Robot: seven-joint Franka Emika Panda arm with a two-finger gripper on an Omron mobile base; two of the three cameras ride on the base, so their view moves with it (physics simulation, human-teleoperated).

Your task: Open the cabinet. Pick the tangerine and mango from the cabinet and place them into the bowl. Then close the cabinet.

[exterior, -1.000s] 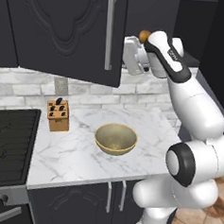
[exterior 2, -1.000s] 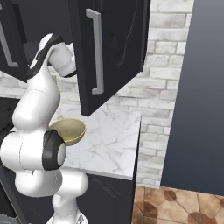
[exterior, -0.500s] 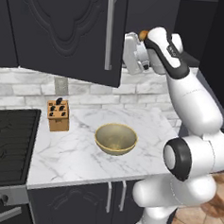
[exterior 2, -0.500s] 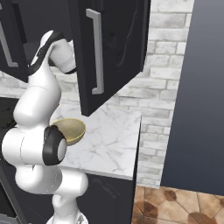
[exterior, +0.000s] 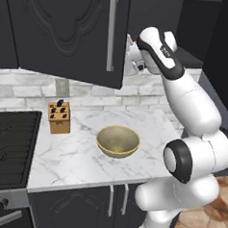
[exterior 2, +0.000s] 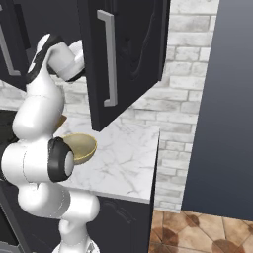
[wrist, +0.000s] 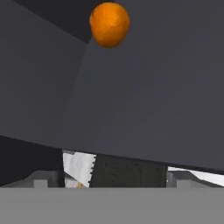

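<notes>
The cabinet (exterior: 68,31) stands open, its door (exterior 2: 133,59) swung out over the counter. My arm reaches in behind that door. In the hand view the gripper (wrist: 109,179) is open, its two fingertips (wrist: 41,178) set wide apart with nothing between them. Well ahead of them the tangerine (wrist: 109,24), small, round and bright orange, rests on the grey cabinet shelf (wrist: 153,87), apart from the fingers. The mango is out of view. The tan-gold bowl (exterior: 118,141) sits empty on the marble counter below the cabinet, and shows past my arm (exterior 2: 81,147).
A wooden knife block (exterior: 59,117) stands left of the bowl against the brick wall. A black stove (exterior: 10,147) takes the counter's left end. The open door's long silver handle (exterior: 112,34) hangs close beside my wrist. A dark tall panel (exterior 2: 222,99) bounds the right.
The hand has crept slightly up and left, deeper behind the open door, and now covers the orange fruit in the left base view. Bowl and door have not moved.
</notes>
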